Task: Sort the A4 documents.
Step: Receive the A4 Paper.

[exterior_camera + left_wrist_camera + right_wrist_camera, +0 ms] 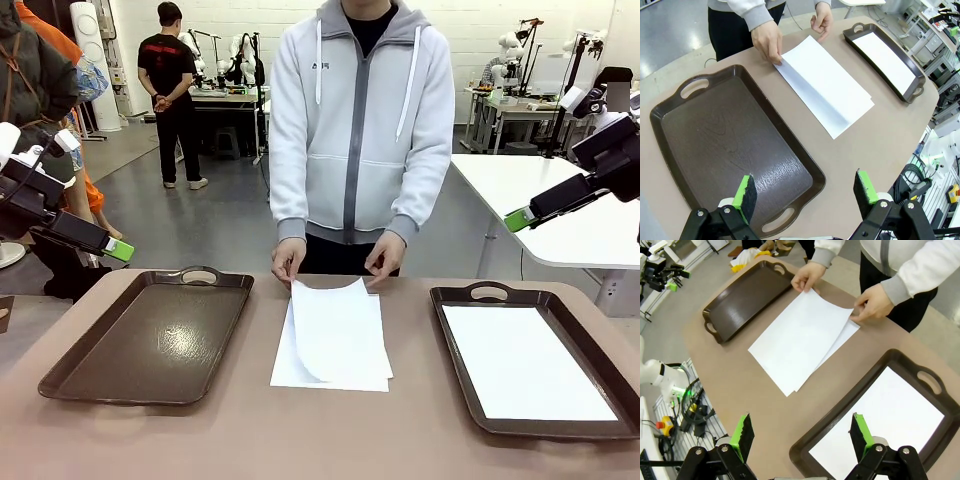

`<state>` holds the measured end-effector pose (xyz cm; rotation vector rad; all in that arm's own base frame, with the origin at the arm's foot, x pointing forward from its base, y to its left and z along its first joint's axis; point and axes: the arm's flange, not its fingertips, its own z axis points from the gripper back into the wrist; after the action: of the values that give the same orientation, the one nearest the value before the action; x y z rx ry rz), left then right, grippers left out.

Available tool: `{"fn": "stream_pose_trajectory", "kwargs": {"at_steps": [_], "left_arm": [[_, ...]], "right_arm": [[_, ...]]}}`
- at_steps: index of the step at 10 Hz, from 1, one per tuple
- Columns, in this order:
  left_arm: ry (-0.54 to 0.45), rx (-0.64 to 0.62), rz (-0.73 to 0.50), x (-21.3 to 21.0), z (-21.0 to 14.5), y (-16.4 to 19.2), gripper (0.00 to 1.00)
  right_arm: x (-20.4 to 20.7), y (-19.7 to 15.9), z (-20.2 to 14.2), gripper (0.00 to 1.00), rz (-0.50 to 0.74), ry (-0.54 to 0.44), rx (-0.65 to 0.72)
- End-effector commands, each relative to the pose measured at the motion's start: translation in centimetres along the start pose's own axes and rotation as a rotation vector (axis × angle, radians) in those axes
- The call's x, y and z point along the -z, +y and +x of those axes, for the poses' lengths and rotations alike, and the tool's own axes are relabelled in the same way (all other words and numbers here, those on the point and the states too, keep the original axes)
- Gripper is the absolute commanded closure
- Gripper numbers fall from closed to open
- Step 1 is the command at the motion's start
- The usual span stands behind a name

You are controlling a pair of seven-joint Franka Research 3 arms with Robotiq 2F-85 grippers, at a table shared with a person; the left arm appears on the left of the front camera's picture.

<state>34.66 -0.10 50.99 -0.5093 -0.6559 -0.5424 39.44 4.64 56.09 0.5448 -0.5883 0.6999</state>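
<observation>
Left claw and right claw wide, empty, raised at either side; A4 documents on desk midway between, long axis toward the person.

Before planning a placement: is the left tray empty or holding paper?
Empty: the left tray shows bare brown floor, while the right tray holds a white sheet.

Front camera looks across the table — both wrist cameras overlook it, sharing the A4 documents.

Bright, even overhead light, sharp focus, glare on the left tray.
</observation>
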Motion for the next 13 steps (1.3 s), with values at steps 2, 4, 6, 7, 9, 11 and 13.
{"fn": "stream_pose_trajectory", "kwargs": {"at_steps": [2,4,6,7,9,11,13], "left_arm": [[-0.013,0.015,-0.018,0.19,-0.04,0.27,0.0],[-0.013,0.015,-0.018,0.19,-0.04,0.27,0.0],[-0.013,0.015,-0.018,0.19,-0.04,0.27,0.0],[-0.013,0.015,-0.018,0.19,-0.04,0.27,0.0],[-0.013,0.015,-0.018,0.19,-0.04,0.27,0.0],[-0.013,0.015,-0.018,0.19,-0.04,0.27,0.0],[-0.013,0.015,-0.018,0.19,-0.04,0.27,0.0]], "right_arm": [[0.05,0.02,0.01,0.0,0.001,0.0,0.0],[0.05,0.02,0.01,0.0,0.001,0.0,0.0],[0.05,0.02,0.01,0.0,0.001,0.0,0.0],[0.05,0.02,0.01,0.0,0.001,0.0,0.0],[0.05,0.02,0.01,0.0,0.001,0.0,0.0],[0.05,0.02,0.01,0.0,0.001,0.0,0.0],[0.05,0.02,0.01,0.0,0.001,0.0,0.0]]}}
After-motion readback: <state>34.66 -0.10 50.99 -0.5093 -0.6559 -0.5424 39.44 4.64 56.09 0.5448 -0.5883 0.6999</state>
